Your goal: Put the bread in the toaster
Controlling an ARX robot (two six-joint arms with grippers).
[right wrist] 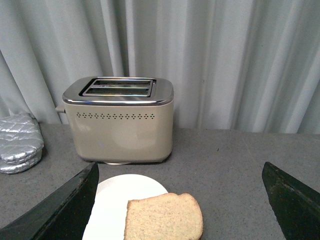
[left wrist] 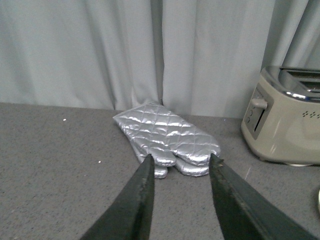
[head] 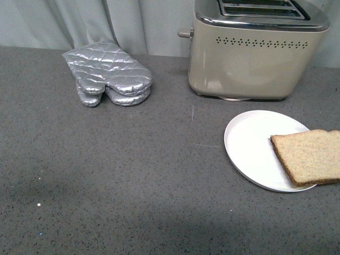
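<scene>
The bread [head: 309, 155] is a light brown slice lying flat on the right part of a round white plate [head: 249, 143], overhanging its right rim. The beige toaster [head: 255, 53] stands behind the plate, its two chrome slots empty. In the right wrist view the bread [right wrist: 164, 217] lies between the wide-open fingers of my right gripper [right wrist: 180, 197], with the toaster [right wrist: 120, 120] beyond it. My left gripper [left wrist: 182, 165] is partly closed and empty, hovering above the counter and pointing at the oven mitt. Neither arm shows in the front view.
A silver quilted oven mitt [head: 109, 74] lies at the back left of the grey counter [head: 133, 175]; it also shows in the left wrist view [left wrist: 167, 137]. A pale curtain [head: 106, 21] hangs behind everything. The toaster's lever knob [head: 184, 33] sticks out on its left side.
</scene>
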